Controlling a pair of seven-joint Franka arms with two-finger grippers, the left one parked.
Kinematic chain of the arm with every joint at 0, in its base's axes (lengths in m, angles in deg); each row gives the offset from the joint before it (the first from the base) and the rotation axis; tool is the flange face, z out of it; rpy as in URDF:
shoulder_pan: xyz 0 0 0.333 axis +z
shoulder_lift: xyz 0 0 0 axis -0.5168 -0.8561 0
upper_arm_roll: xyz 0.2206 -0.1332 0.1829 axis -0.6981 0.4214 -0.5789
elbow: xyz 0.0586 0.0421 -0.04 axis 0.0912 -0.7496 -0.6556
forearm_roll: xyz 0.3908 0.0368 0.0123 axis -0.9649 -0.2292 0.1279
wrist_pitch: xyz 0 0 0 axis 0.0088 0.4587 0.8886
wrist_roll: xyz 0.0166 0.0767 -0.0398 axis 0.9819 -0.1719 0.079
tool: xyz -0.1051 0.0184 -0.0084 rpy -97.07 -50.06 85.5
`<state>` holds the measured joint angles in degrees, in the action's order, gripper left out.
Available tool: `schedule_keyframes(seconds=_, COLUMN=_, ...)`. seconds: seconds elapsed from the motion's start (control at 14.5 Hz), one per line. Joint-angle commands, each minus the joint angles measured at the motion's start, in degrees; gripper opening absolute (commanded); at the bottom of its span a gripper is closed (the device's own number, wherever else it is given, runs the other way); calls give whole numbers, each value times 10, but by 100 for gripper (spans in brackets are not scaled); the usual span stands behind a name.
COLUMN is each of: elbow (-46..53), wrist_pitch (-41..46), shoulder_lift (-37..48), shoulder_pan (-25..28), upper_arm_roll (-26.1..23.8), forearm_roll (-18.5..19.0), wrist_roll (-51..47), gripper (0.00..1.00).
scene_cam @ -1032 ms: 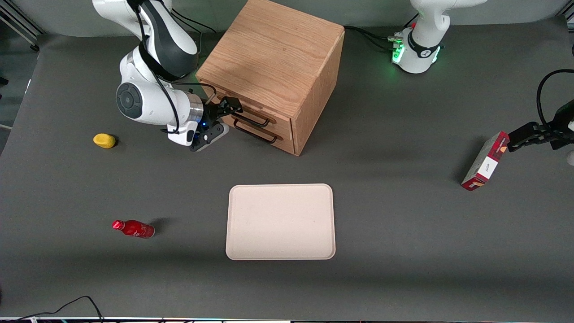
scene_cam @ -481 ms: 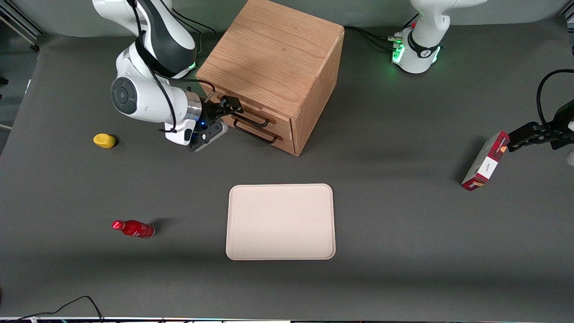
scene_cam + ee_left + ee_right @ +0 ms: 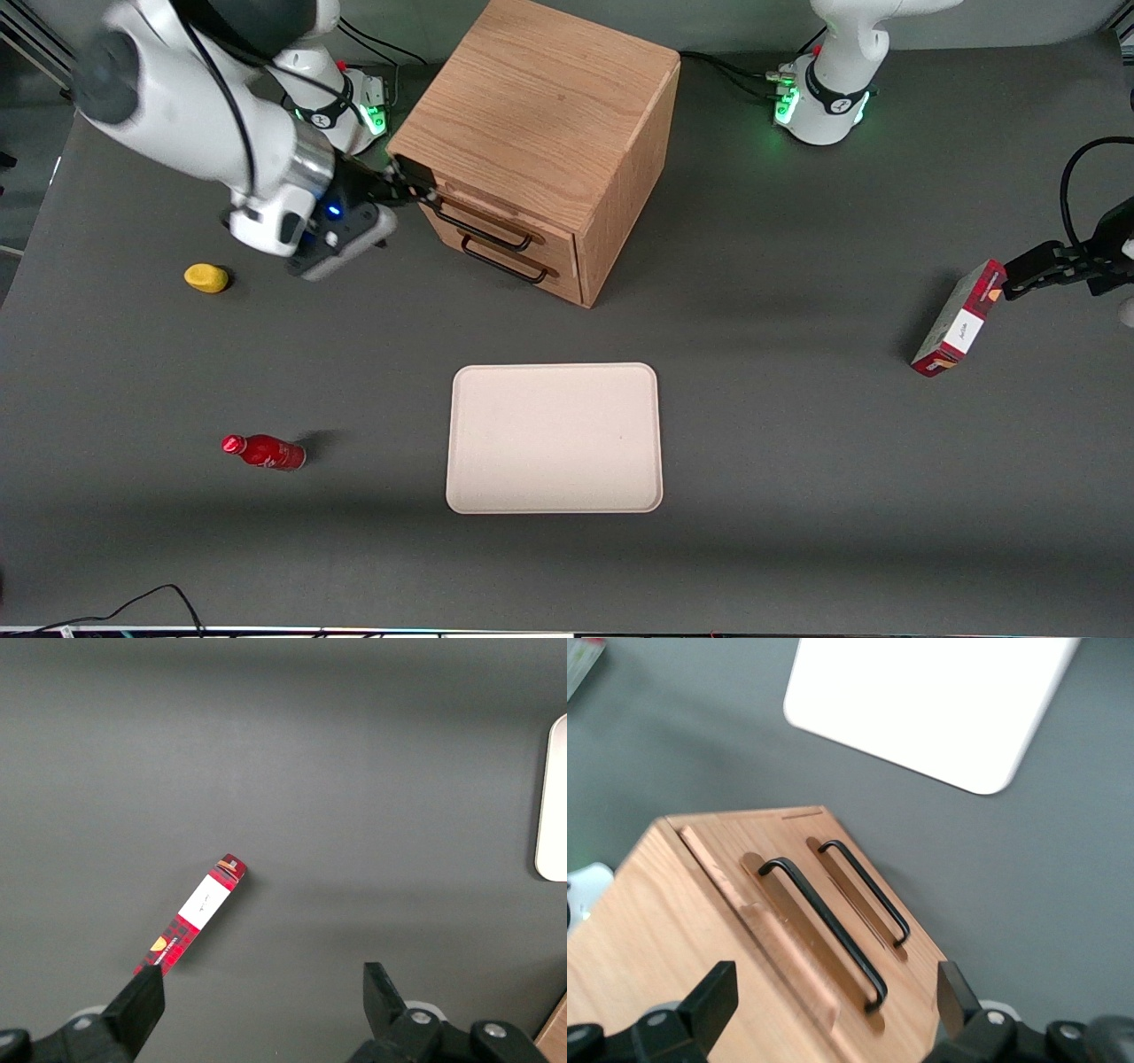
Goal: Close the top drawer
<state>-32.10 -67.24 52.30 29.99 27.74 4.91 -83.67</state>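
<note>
The cabinet point(image 3: 540, 97) stands far from the front camera, set at an angle, with its two drawer fronts facing the working arm's end of the table point(image 3: 797, 443). The top drawer point(image 3: 483, 221) sits just under the cabinet's top edge, and its black handle point(image 3: 824, 930) runs parallel to the lower drawer's point(image 3: 558, 275) handle. The two fronts look about level with each other. A narrow paler strip runs along the top drawer's upper edge, and I cannot tell whether the drawer is fully in.

The gripper point(image 3: 409, 184) is above the cabinet's upper corner, at the end of the top drawer's front farthest from the front camera. Its tips are in the air, well above the wood. In the right wrist view its jaws are spread wide, one finger point(image 3: 718, 992) over the cabinet top and the other out past the drawer fronts. Nothing is held between them.

A pale tray point(image 3: 554, 439) lies flat and bare, nearer the camera than the cabinet and well apart from it. Toward the working arm's end, a small yellow object point(image 3: 206, 277) lies near the arm's wrist. A red bottle point(image 3: 264, 452) lies on its side nearer the camera. A red box point(image 3: 959, 319) leans tilted at the parked arm's end. Nothing lies on the table in front of the drawers.
</note>
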Motion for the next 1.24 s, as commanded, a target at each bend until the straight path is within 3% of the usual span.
schedule_keyframes(seconds=0.0, elbow=135, wrist_pitch=109, shoulder_lift=0, shoulder_pan=2, upper_arm_roll=1, forearm_roll=83, wrist_roll=-131, gripper=100)
schedule_keyframes(seconds=0.14, elbow=195, wrist_pitch=168, shoulder_lift=7, shoulder_pan=1, upper_arm_roll=39, forearm_roll=137, wrist_roll=-183, gripper=100)
schedule_keyframes(seconds=0.34, elbow=204, wrist_pitch=212, shoulder_lift=40, shoulder_pan=1, upper_arm_roll=160, forearm_roll=139, wrist_roll=-179, gripper=100)
schedule_keyframes(seconds=0.55, elbow=132, wrist_pitch=203, shoulder_lift=49, shoulder_pan=0, upper_arm_roll=225, forearm_roll=146, wrist_roll=-143, gripper=100)
schedule_keyframes(seconds=0.83, elbow=-42, wrist_pitch=70, shoulder_lift=110, shoulder_pan=1, upper_arm_roll=237, forearm_roll=147, wrist_roll=-124, gripper=100)
schedule_keyframes(seconds=1.17, elbow=-33, wrist_pitch=62, shoulder_lift=96, shoulder_pan=3, upper_arm_roll=230, forearm_roll=171, wrist_roll=-119, gripper=100)
